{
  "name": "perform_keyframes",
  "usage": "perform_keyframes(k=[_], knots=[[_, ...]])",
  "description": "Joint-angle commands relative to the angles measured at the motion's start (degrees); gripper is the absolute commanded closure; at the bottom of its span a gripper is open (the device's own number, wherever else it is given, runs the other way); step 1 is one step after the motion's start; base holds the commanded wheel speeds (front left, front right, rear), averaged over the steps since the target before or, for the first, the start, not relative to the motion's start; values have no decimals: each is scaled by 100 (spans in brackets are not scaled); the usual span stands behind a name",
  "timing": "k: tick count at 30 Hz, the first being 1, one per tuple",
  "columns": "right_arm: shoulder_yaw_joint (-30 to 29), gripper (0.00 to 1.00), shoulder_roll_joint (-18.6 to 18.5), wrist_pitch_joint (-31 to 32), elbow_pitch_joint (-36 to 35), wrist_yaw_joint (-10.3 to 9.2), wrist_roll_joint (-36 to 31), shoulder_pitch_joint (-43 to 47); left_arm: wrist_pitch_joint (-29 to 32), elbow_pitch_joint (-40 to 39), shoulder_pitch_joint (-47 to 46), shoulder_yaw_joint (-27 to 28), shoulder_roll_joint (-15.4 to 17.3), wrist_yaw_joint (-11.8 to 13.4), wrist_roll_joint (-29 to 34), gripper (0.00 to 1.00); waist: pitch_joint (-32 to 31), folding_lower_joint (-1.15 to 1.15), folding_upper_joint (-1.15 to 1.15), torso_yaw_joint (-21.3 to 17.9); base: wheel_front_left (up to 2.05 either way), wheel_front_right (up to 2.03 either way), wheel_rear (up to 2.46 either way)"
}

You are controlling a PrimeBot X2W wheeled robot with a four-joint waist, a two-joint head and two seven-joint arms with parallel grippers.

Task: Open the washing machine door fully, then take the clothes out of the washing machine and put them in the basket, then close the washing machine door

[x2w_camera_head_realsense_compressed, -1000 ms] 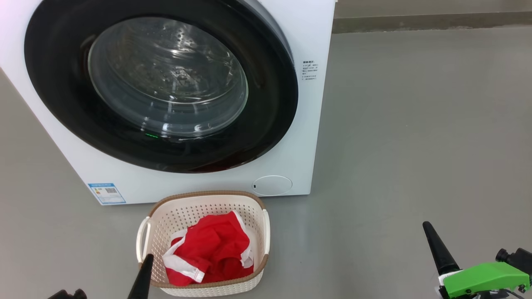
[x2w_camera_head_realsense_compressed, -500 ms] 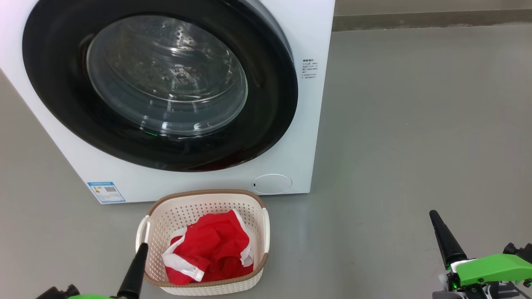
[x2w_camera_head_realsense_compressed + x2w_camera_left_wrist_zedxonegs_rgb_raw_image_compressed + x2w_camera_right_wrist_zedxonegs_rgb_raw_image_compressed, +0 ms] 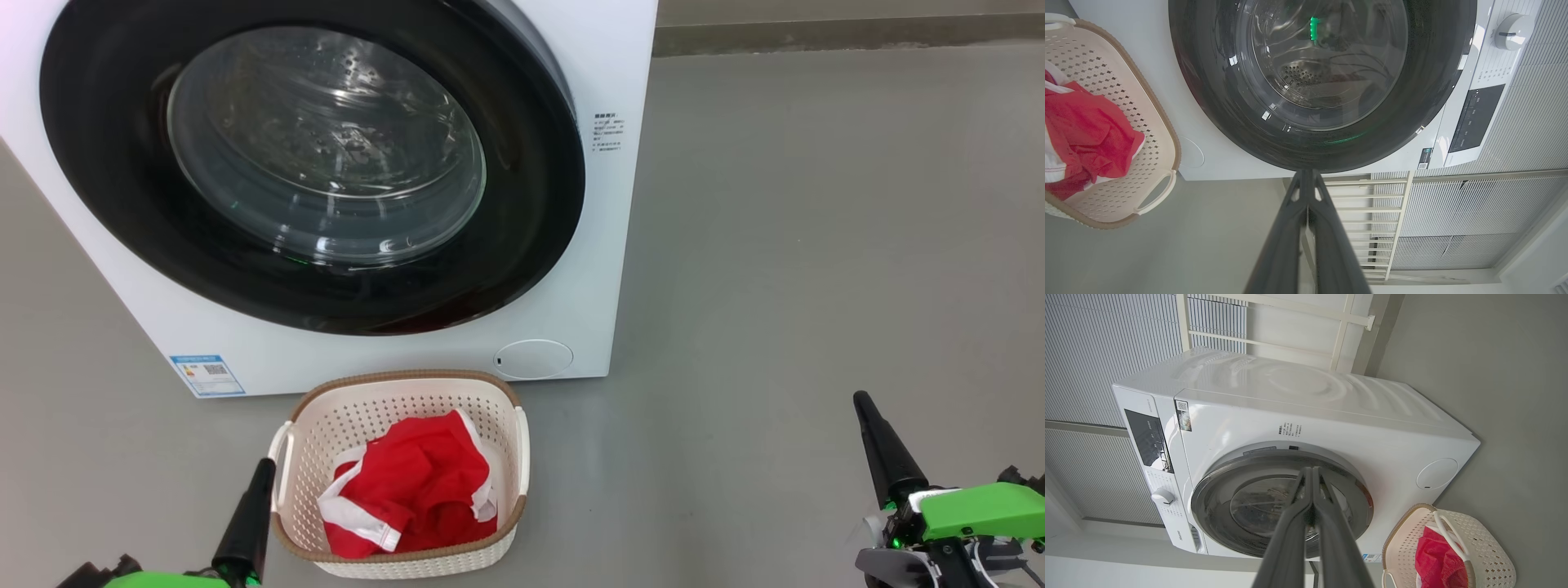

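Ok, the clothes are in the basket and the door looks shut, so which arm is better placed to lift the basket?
Left, probably. The left gripper is shut right beside the basket; the right gripper, also shut, is far off over the floor to the basket's right.

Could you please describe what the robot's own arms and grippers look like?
The left gripper and right gripper each have long, dark, tapering fingers on a bright green housing. The right wrist also shows a white collar and a small green light.
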Motion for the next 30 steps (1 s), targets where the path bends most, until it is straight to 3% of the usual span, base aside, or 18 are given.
perform_keyframes(k=[1, 30], knots=[[60, 100, -89, 50, -164, 2, 215, -308, 60, -109, -296, 246, 55, -103, -222, 100, 5, 0, 0, -1, 0, 0, 0], [1, 100, -61, 107, -162, 2, 315, -342, 114, -105, -323, 313, 27, -132, -335, 100, 10, 0, 0, -1, 0, 0, 0]])
